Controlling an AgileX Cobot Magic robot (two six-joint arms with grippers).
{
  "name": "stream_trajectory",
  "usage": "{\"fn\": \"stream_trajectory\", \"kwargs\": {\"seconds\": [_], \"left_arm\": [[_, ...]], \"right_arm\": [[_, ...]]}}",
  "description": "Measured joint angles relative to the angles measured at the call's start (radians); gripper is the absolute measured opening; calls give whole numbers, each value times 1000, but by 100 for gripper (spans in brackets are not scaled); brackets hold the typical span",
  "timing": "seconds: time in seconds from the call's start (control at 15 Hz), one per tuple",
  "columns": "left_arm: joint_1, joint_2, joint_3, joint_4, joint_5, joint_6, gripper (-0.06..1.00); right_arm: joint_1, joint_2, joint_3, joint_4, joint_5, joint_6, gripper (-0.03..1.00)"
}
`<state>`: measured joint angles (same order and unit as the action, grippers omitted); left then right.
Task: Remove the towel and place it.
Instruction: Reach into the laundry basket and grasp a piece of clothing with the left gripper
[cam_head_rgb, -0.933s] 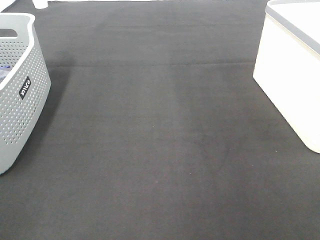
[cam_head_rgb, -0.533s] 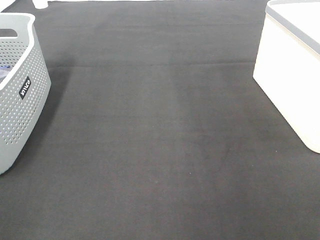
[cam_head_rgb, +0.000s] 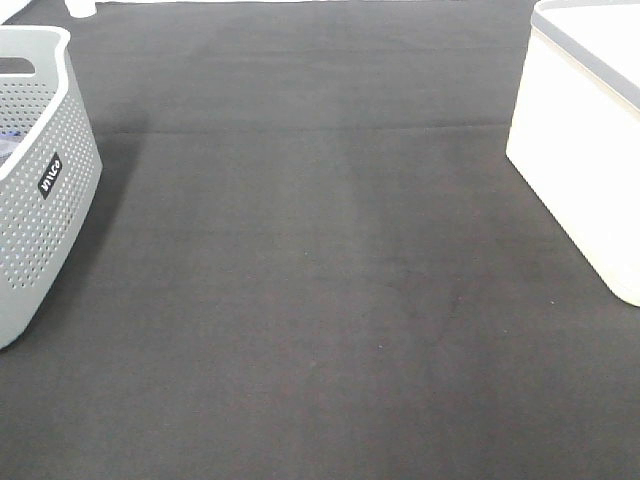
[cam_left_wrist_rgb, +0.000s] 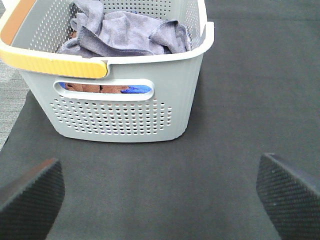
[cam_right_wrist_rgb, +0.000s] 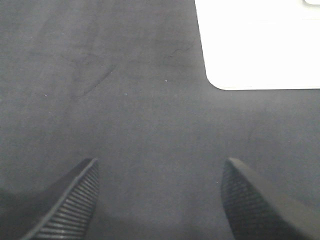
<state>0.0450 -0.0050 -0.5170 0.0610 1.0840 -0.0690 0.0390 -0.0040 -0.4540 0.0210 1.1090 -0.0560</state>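
Inside grey basket (cam_left_wrist_rgb: 125, 120), towel (cam_left_wrist_rgb: 125, 32), seemingly unmoved.

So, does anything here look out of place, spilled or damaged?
Nothing is spilled or damaged. Only the towel lies crumpled, not folded, in the grey basket, over other coloured things. The white bin stands straight on the black mat.

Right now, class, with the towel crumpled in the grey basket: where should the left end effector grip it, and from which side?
Probably pinch a raised fold atop the towel, coming from above into the basket: its walls shut off the sides, and the folds stand up for the open left end effector to close on.
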Motion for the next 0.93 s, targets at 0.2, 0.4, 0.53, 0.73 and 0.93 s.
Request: {"fn": "stream_trajectory", "kwargs": {"seconds": [0.2,0.4,0.53,0.73,0.93], "left_arm": [[0,0,0,0,0,0,99],[0,0,0,0,0,0,99],[0,0,0,0,0,0,99],[0,0,0,0,0,0,99],[0,0,0,0,0,0,99]], "right_arm": [[0,0,0,0,0,0,67],[0,0,0,0,0,0,67],[0,0,0,0,0,0,67],[0,0,0,0,0,0,67],[0,0,0,0,0,0,67]]}}
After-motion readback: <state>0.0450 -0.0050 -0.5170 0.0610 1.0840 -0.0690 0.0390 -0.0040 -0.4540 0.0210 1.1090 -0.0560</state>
